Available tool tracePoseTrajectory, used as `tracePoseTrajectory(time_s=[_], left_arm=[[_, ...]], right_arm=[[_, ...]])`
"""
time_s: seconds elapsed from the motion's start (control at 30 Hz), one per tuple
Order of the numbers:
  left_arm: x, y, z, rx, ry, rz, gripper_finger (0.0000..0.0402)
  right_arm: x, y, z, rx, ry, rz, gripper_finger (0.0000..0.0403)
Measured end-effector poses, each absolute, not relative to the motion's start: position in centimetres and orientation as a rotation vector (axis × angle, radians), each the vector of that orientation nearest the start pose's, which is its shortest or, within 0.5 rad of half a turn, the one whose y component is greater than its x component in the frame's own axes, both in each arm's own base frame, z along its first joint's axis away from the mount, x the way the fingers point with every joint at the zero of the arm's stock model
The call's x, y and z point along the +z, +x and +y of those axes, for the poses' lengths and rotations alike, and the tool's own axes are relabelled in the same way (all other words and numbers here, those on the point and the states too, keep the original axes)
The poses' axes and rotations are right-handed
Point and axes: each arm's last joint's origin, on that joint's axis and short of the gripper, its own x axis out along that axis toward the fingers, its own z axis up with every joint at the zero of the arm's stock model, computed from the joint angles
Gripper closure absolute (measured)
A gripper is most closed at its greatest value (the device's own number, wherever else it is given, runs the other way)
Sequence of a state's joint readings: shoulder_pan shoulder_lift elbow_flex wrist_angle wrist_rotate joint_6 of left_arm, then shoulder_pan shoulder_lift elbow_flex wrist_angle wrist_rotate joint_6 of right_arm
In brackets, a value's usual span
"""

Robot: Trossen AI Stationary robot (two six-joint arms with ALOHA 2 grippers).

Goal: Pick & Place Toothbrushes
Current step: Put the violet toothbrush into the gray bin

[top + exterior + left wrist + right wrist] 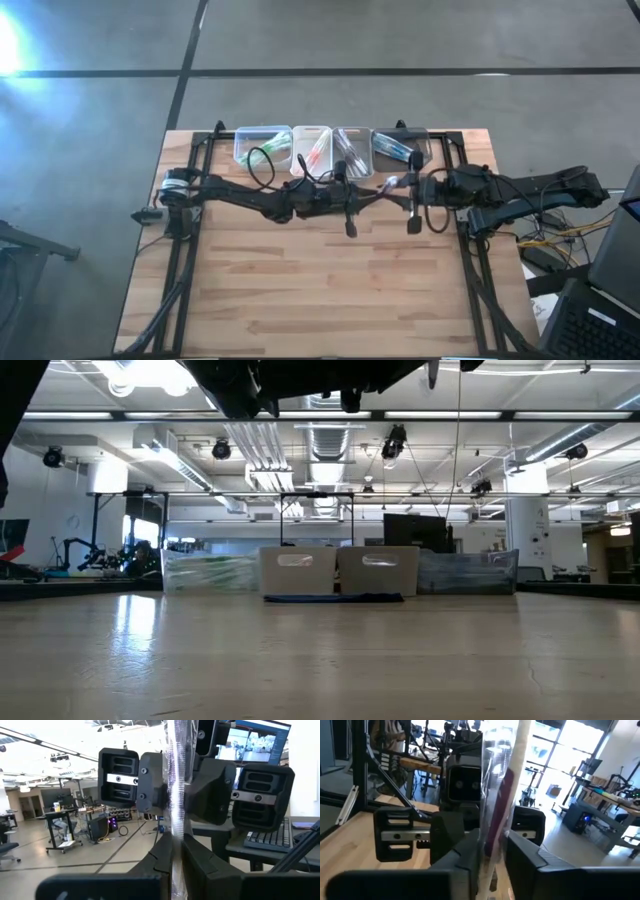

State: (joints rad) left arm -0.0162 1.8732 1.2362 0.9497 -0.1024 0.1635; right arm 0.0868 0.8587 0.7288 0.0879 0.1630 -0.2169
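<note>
A: The bins (331,146) at the table's (320,290) far edge hold the other toothbrushes (318,152).

B: Midair, the left gripper (176,857) pinches one wrapped toothbrush (176,780); the right gripper (490,855) is narrowed around it too. It looks light, stiff and slick, so grip the shaft.

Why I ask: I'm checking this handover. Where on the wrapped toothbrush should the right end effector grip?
Grip the wrapped toothbrush on the free length of its shaft, beyond where the left end effector pinches it. Come in head-on from the opposite side, jaws across the thin width, as the right end effector appears to be doing.
</note>
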Motion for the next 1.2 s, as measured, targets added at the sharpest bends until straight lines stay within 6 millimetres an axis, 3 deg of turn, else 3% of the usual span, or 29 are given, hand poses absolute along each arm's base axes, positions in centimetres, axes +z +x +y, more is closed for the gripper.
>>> tracePoseTrajectory(time_s=[0.2,0.3,0.5,0.67,0.83,1.0,1.2], left_arm=[[28.8,42.3,-0.3,0.113,0.147,-0.305,0.0363],[28.7,42.3,-0.4,0.113,0.163,-0.297,0.0343],[28.6,42.3,-0.7,0.104,0.221,-0.252,0.0263],[28.0,41.9,-0.4,0.164,0.285,-0.034,0.0193],[27.9,39.6,0.0,0.247,0.399,0.310,0.0162],[27.1,36.2,0.5,0.291,0.297,0.655,0.0162],[25.5,32.6,0.5,0.325,0.194,0.735,0.0169]], right_arm=[[32.9,19.2,1.2,-0.068,-0.218,0.041,0.0380],[32.9,19.1,1.2,-0.069,-0.220,0.040,0.0381],[32.7,19.1,1.2,-0.074,-0.217,0.055,0.0380],[32.7,18.8,1.0,-0.137,-0.186,0.096,0.0381],[32.2,18.6,0.7,-0.226,-0.136,0.204,0.0380],[32.2,18.6,0.2,-0.304,-0.093,0.223,0.0380],[32.6,19.3,-1.7,-0.406,0.003,0.275,0.0380]])
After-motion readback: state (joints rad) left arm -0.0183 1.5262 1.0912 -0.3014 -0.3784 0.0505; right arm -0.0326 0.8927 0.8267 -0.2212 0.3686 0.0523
